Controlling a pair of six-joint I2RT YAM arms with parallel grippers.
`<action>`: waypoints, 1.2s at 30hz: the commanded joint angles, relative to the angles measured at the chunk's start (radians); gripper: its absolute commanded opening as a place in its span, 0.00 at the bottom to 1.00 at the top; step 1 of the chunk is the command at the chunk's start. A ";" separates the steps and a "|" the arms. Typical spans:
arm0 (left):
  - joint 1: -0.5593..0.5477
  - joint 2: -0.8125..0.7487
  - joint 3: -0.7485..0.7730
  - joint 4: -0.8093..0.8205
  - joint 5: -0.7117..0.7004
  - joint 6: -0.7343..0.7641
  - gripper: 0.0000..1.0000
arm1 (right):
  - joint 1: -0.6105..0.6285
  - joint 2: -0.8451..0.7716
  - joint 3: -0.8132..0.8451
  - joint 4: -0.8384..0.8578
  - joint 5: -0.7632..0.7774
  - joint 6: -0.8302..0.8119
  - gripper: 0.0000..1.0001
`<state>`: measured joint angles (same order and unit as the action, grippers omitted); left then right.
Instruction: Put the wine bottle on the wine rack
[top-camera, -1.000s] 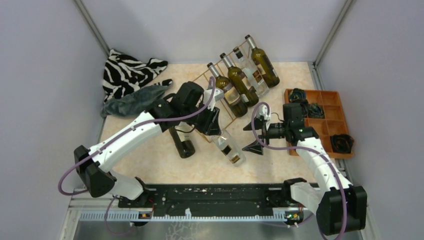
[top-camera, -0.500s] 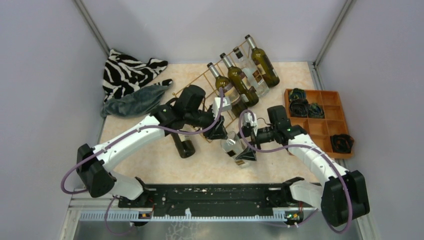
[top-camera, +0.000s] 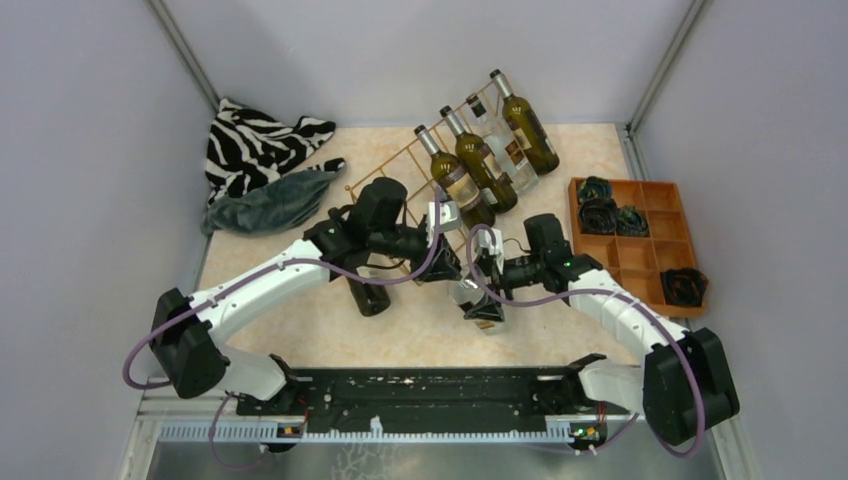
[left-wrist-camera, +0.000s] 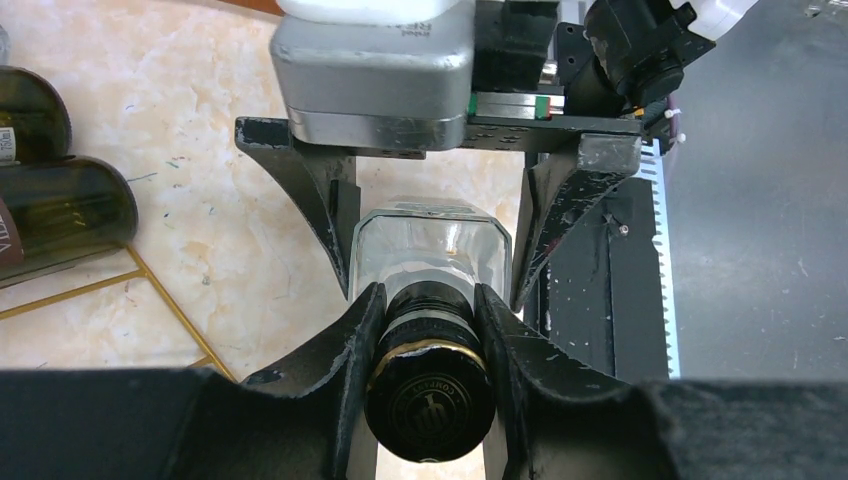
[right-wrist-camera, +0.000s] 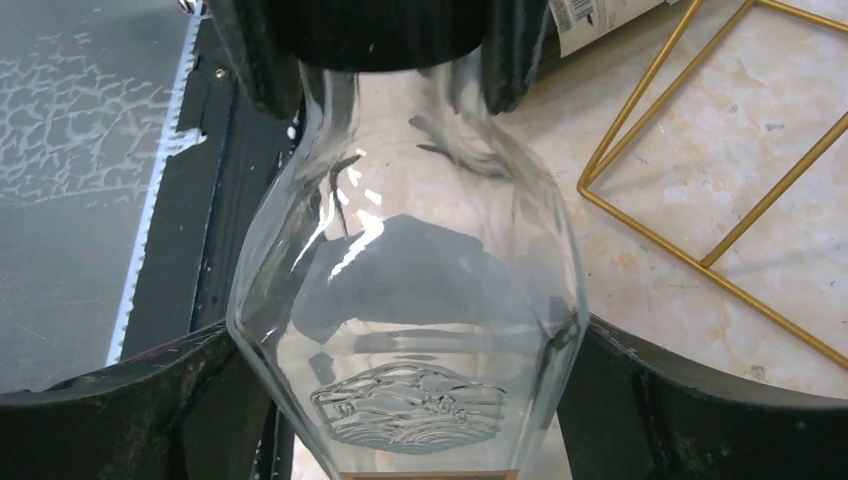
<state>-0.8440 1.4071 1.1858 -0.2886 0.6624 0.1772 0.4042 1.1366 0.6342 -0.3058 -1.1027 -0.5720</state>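
A clear glass wine bottle (top-camera: 472, 295) with a dark cap is held between both arms just in front of the gold wire wine rack (top-camera: 400, 170). My left gripper (top-camera: 446, 266) is shut on the bottle's capped neck (left-wrist-camera: 430, 370). My right gripper (top-camera: 487, 290) is closing across the bottle's wide body (right-wrist-camera: 410, 330), and its fingers (left-wrist-camera: 335, 225) are at both sides. The rack's wire also shows in the left wrist view (left-wrist-camera: 170, 300) and in the right wrist view (right-wrist-camera: 720, 150). Several bottles (top-camera: 485, 165) lie on the rack's right part.
A dark bottle (top-camera: 365, 290) lies on the table under my left arm. A zebra cloth (top-camera: 260, 140) and a grey cloth (top-camera: 265, 200) lie at the back left. An orange compartment tray (top-camera: 655, 270) with black items stands at the right.
My right arm swung left and its open jaws are closing round the clear bottle's body. My left gripper shifted slightly right, still on the neck.
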 joint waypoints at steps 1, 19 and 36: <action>0.009 -0.069 -0.024 0.198 0.069 -0.001 0.00 | 0.010 0.000 0.003 0.099 -0.004 0.051 0.87; 0.023 -0.206 -0.226 0.396 -0.211 -0.256 0.90 | 0.010 0.001 0.058 -0.042 -0.060 -0.065 0.00; 0.022 -0.432 -0.147 0.221 -0.601 -0.122 0.99 | -0.096 -0.046 0.075 -0.106 -0.090 -0.113 0.00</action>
<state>-0.8238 1.0351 1.0042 -0.0437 0.2012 -0.0471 0.3443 1.1358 0.6510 -0.4053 -1.1309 -0.6552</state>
